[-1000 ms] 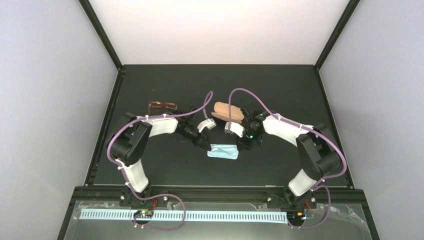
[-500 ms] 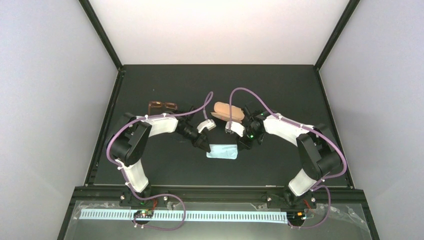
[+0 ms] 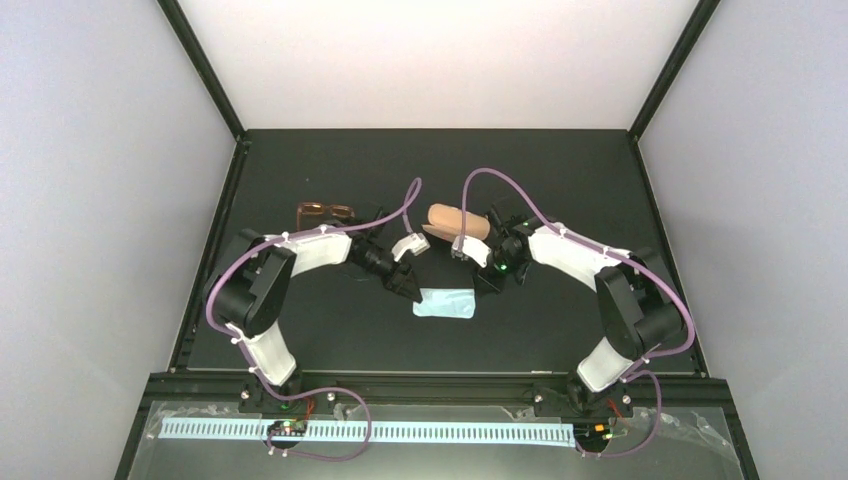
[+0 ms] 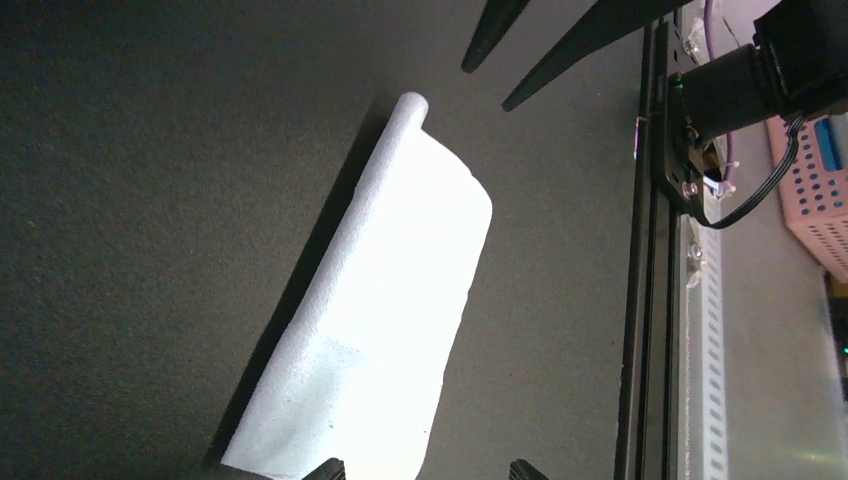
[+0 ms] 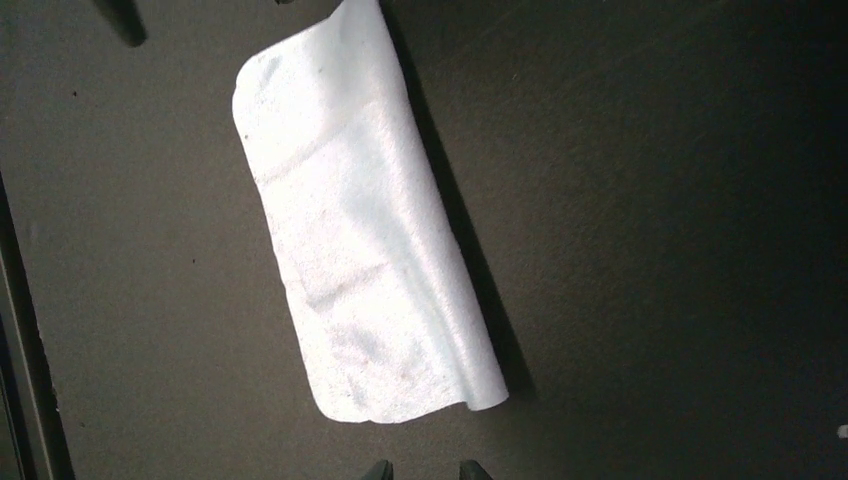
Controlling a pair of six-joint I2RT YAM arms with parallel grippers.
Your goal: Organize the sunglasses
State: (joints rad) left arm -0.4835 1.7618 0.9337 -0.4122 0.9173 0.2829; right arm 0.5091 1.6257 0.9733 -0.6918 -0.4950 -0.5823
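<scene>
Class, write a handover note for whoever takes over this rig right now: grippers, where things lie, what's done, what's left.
Grippers: left gripper open, empty, beside the cloth; right gripper slightly open, empty, at its other end.
Things: sunglasses lie on the table behind the left arm; case sits beyond the right gripper.
Done: cloth lies folded.
Left: probably sunglasses into the case; nothing grips them yet.

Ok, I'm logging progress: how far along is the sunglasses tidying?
Done: the cloth lies folded flat. In hand: nothing; the left gripper and right gripper hover open at its ends. Left: the sunglasses sit far left, apart from the case, so they have yet to be put away.
</scene>
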